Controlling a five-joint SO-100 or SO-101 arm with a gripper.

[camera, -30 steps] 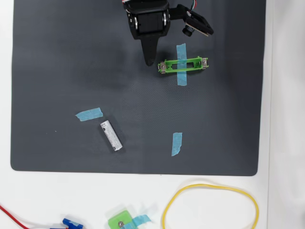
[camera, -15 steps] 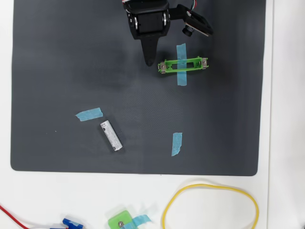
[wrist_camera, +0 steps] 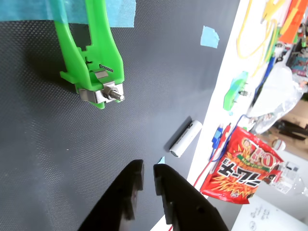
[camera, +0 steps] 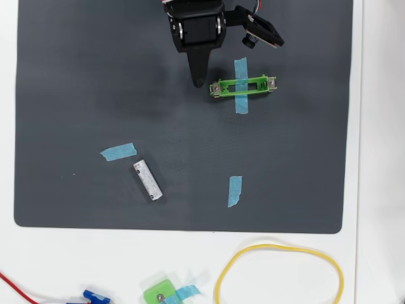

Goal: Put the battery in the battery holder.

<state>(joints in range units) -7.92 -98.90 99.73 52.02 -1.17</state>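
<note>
My wrist camera rides low over the dark mat (wrist_camera: 72,159), tilted forward past my gripper (wrist_camera: 148,175), whose fingertips enter from the bottom edge. It sits close: the battery holder (wrist_camera: 89,57) fills the upper left, and clutter beyond the mat's edge shows at right. The overhead camera looks straight down from high up, taking in most of the mat (camera: 82,82) with my arm at the top edge. Both views share the holder (camera: 243,86) and the battery (wrist_camera: 186,138) (camera: 147,180).

The black gripper (wrist_camera: 148,177) hangs above the dark mat empty, its two fingers almost together with only a thin slit between them.
</note>
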